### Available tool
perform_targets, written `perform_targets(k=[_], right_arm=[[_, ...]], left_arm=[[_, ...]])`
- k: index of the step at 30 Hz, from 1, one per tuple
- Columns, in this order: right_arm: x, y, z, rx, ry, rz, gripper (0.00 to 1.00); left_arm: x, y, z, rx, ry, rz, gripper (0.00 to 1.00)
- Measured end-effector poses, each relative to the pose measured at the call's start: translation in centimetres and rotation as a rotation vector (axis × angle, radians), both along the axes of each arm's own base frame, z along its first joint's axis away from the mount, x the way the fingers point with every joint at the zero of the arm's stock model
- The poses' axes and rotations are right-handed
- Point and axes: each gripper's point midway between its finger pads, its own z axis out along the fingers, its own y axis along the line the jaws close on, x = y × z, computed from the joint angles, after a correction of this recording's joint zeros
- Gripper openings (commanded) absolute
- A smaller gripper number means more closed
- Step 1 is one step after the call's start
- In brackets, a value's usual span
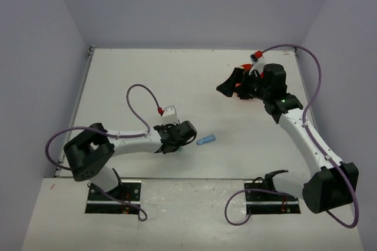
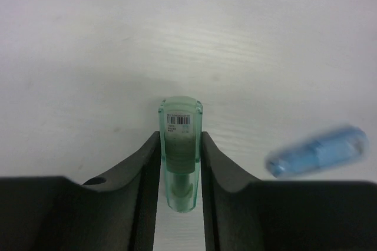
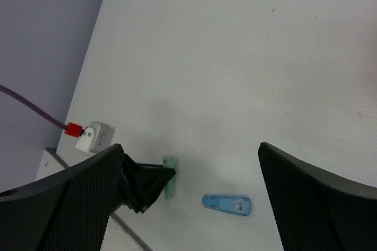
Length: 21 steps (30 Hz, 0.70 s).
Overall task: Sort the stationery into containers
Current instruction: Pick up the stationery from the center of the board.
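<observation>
A pale green highlighter (image 2: 180, 151) lies on the white table (image 2: 188, 39) with my left gripper (image 2: 180, 145) shut on it, a finger pressed against each side and its barcoded end sticking out past the tips. The same pair shows low on the table: the left gripper (image 1: 177, 144) and the highlighter (image 3: 169, 183). To the right of it lies a blue highlighter (image 1: 205, 140), loose, also visible from both wrists (image 2: 318, 152) (image 3: 227, 204). My right gripper (image 1: 227, 88) hangs open and holds nothing, high over the table. The orange tub (image 1: 240, 85) is almost wholly hidden beneath that arm.
The left arm's purple cable (image 1: 141, 101) loops above the table behind its wrist. Lilac walls (image 1: 177, 3) close in the table on three sides. The right arm's own cable (image 1: 312, 80) arcs near the far right corner.
</observation>
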Motion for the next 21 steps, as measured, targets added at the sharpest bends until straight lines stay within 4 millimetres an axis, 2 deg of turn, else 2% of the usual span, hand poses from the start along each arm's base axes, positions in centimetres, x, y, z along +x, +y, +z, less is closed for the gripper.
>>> perform_targets(k=[4,7,11,13,17,18,19,21], right_arm=[[-4.6,3.6,-4.2,0.021,0.113,0.152,0.99],[-8.8,6.3,-6.3,0.025,0.189,0.260,0.92],[-13.7,9.6,-6.0,0.019,0.203,0.383,0.67],[-14.7,10.2,-5.5,0.021,0.192,0.394,0.59],[-14.7,10.2,-5.5,0.010,0.192,0.359,0.51],[-14.7,10.3,-5.6,0.006,0.196,0.354,0.46],[-14.7,10.3,-5.8,0.002,0.199,0.348,0.36],[-14.8,10.4,-6.1,0.000,0.209,0.344,0.22]], left_arm=[[-0.9,-2.3,4.1,-0.169,-0.238,-0.375,0.00],[-2.1,-4.0,7.6,-0.265,-0.438,-0.617,0.00],[-3.9,-6.7,10.8,-0.292,-0.627,-0.866,0.00],[-4.9,-7.8,12.5,-0.307,-0.715,-0.954,0.00],[-6.0,-8.9,14.8,-0.326,-0.835,-1.036,0.00],[-6.0,-8.9,15.1,-0.325,-0.855,-1.044,0.00],[-6.1,-8.9,15.3,-0.326,-0.870,-1.049,0.00],[-6.1,-8.8,15.5,-0.319,-0.888,-1.058,0.00]])
